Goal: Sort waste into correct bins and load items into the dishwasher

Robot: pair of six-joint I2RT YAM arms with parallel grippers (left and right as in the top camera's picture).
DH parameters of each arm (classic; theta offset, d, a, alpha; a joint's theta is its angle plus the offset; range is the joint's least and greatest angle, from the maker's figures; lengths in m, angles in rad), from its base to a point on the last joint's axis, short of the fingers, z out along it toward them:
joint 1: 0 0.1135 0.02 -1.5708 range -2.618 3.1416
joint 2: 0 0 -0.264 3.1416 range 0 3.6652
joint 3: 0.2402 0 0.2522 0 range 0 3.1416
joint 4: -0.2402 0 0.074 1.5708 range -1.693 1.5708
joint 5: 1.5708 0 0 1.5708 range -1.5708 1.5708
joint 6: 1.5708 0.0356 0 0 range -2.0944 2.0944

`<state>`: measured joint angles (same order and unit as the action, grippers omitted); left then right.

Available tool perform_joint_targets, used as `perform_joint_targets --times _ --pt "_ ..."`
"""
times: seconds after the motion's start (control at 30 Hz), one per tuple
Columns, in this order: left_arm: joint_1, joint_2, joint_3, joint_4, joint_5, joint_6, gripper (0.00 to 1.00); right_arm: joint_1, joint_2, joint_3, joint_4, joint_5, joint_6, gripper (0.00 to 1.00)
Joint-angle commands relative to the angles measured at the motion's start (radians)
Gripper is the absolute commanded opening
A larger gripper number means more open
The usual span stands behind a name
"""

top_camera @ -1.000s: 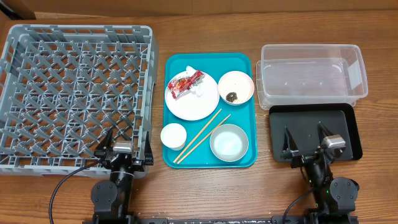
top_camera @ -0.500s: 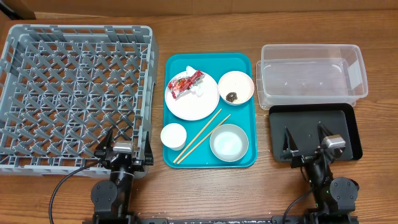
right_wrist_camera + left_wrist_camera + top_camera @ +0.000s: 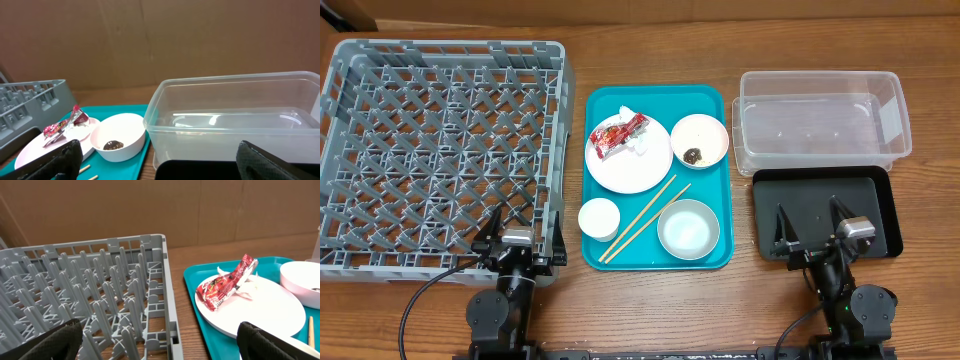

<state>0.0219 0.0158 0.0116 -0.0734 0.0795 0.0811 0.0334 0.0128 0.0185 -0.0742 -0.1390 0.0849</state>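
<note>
Layout: everything to be sorted sits on the teal tray (image 3: 656, 262) at mid-table, presumably so either arm can reach it. Dish rack (image 3: 440, 150) just left of the tray, on the left arm's side. Clear tub (image 3: 820, 125) and black bin (image 3: 865, 200) right of the tray, tub at its far end, black bin at its near end. My reading: dishes go left, waste goes right.

On the tray:
- far left: plate (image 3: 630, 170) carrying the red wrapper (image 3: 618, 135) and white tissue (image 3: 642, 146)
- far right: bowl (image 3: 699, 132) with a dark food bit (image 3: 693, 155) inside
- near left: cup (image 3: 599, 218)
- near right: second bowl (image 3: 688, 228), empty
- chopsticks (image 3: 645, 218) lie diagonally between cup and second bowl

Rice grains too small to make out.

Left gripper (image 3: 525, 215): jaws spread wide, nothing between them, over the rack's near edge, left of the tray. Right gripper (image 3: 810, 212): jaws equally wide, empty, above the black bin, right of the tray.

Judgement: task not started; rack and both bins hold nothing
</note>
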Motion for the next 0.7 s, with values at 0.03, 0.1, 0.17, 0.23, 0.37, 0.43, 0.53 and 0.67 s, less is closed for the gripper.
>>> perform_joint_targets --times 0.03,0.1,0.17,0.23,0.37,0.43,0.53,0.67 --pt "0.006 -0.010 -0.007 0.003 0.010 -0.006 1.00 -0.003 -0.010 -0.010 0.008 -0.044 -0.003 1.00" --pt "0.006 -0.010 -0.007 0.003 0.010 -0.006 1.00 -0.003 -0.010 -0.010 0.010 -0.066 -0.003 1.00" --pt "0.006 -0.010 -0.007 0.003 0.010 -0.006 1.00 -0.003 -0.010 -0.004 0.006 -0.089 -0.003 1.00" --pt "0.006 -0.010 -0.007 0.003 0.010 -0.006 1.00 -0.003 -0.010 0.008 0.005 -0.106 -0.003 1.00" --pt "0.006 -0.010 -0.007 0.003 0.010 -0.006 1.00 -0.003 -0.009 0.061 -0.008 -0.117 0.016 1.00" --pt "0.006 -0.010 -0.007 0.003 0.010 -0.006 1.00 -0.003 0.002 0.104 -0.040 -0.117 0.022 1.00" --pt "0.006 -0.010 -0.007 0.003 0.010 -0.006 1.00 -0.003 0.060 0.196 -0.103 -0.117 0.023 1.00" --pt "0.006 -0.010 -0.007 0.003 0.010 -0.006 1.00 -0.003 0.200 0.339 -0.138 -0.117 0.024 1.00"
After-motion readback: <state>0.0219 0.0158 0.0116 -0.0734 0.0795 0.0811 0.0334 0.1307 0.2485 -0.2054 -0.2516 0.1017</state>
